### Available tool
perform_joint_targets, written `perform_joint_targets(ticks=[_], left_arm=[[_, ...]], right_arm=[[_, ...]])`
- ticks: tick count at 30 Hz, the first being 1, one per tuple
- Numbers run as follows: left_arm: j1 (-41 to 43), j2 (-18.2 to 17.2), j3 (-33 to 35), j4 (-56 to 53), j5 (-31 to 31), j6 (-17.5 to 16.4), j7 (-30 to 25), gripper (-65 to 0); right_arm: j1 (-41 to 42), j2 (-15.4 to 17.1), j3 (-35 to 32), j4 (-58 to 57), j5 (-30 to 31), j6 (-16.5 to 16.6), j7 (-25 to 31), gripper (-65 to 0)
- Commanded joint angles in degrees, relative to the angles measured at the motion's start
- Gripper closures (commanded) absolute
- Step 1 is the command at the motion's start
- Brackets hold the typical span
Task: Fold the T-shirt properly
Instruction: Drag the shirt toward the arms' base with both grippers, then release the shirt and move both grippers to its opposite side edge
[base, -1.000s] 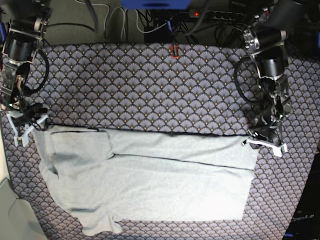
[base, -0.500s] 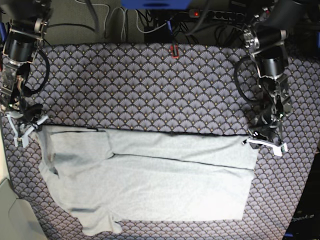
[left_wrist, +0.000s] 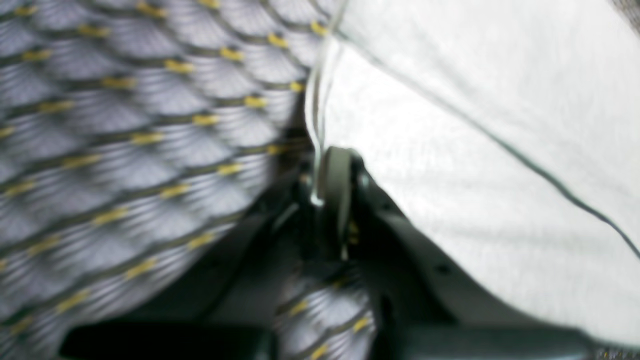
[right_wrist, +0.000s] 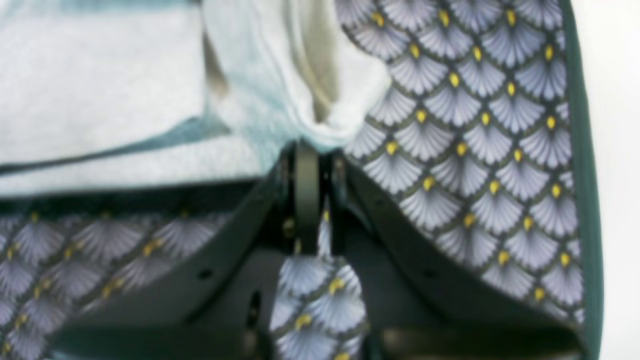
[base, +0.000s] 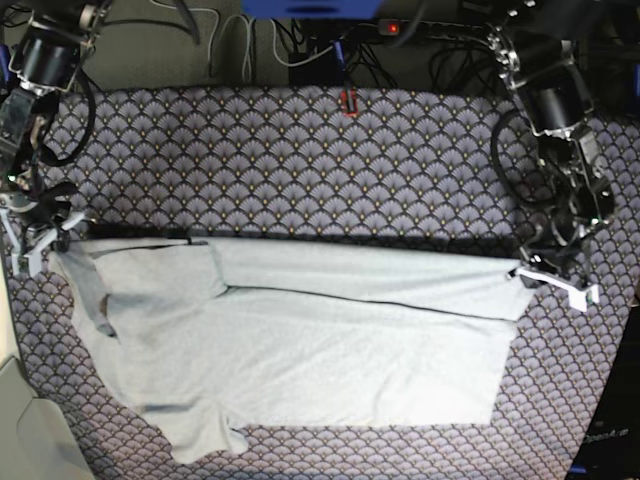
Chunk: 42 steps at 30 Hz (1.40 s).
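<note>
T-shirt (base: 300, 345): soft grey cotton, flat across counter's near half; left gripper (base: 553, 281) and right gripper (base: 40, 235) pinch its far corners.

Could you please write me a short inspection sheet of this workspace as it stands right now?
Surface: tablecloth with a fan-scale pattern covers the table.
Job's things: light grey T-shirt spread across the near half, far edge pulled taut between both arms.
Clutter: small red item at the far edge.
Grippers: left gripper shut on the T-shirt's corner; right gripper shut on the opposite corner.
Cables: loose cables and a power strip behind the table.
Surroundings: blue item behind the table, grey panel and dark device at the sides.
</note>
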Motion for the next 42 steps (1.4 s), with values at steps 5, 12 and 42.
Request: perform_joint_targets(ticks=[5, 12, 42], left_arm=[[3.21, -1.28, -3.43, 7.78, 0.24, 0.40, 2.64, -1.3], [11.91, -0.76, -3.69, 17.71, 0.15, 0.40, 3.34, -1.3], [31.17, 1.09, -6.42, 27.39, -5.48, 0.31, 3.34, -1.3]], right_arm=[[-4.90, -1.76, 0.51, 9.89, 0.30, -0.41, -2.19, 0.0], [-11.85, -5.54, 3.94, 16.39, 0.30, -0.41, -2.10, 0.0], [-27.85, -9.50, 11.32, 20.09, 3.99, 8.73, -2.19, 0.0]])
